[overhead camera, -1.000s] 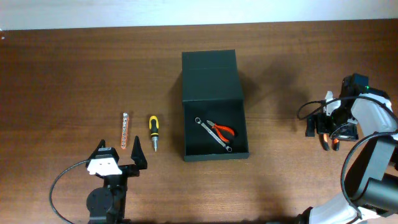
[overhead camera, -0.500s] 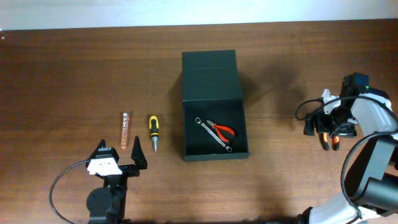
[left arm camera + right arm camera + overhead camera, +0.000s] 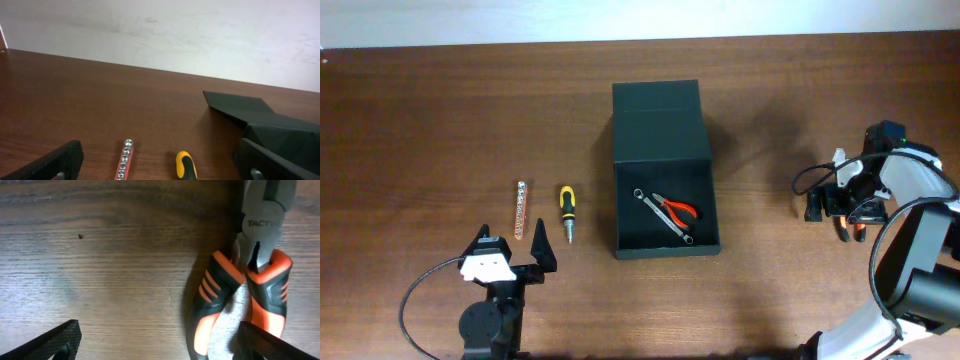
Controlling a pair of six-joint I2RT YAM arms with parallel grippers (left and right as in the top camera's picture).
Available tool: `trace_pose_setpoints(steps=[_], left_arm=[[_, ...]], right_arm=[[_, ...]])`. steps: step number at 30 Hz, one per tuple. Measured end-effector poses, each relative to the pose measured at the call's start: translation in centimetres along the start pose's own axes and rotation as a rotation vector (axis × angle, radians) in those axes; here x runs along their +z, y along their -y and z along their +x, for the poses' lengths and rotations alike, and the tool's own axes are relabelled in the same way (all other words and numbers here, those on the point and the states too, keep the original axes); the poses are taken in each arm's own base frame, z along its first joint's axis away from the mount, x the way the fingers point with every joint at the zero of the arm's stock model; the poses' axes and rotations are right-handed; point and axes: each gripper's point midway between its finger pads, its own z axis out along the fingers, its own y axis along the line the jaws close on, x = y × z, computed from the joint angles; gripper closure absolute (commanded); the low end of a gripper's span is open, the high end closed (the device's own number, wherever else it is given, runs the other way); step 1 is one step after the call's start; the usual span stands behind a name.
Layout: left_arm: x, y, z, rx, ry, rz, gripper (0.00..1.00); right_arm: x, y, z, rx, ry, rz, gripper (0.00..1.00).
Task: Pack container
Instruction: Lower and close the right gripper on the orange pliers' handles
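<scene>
My right gripper gapes wide over pliers near the table's right edge, and my left gripper is wide too. The container sits mid-table with its lid open; it is stiff and probably light. I'd grasp the pliers' rubbery handles.

The container is a large matte black rectangular box. It stands open at the middle of the worktop, and its flat, equal-sized lid is swung back on the far side.
</scene>
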Motion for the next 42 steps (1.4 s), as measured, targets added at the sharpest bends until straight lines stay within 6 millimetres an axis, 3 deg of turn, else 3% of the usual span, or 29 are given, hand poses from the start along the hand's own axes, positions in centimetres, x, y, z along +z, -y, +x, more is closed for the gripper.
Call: trace_pose_setpoints(steps=[19,34,42], left_arm=[[0.0,0.0,0.0,0.000,0.000,0.000,0.01],[0.0,0.0,0.0,0.000,0.000,0.000,0.01],[0.0,0.0,0.0,0.000,0.000,0.000,0.01]], right_arm=[[1.0,0.1,-0.5,0.000,0.001,-0.006,0.01],[1.0,-0.3,-1.0,-0.002,0.026,-0.032,0.55],[1.0,-0.5,-1.0,0.000,0.026,-0.043,0.73]])
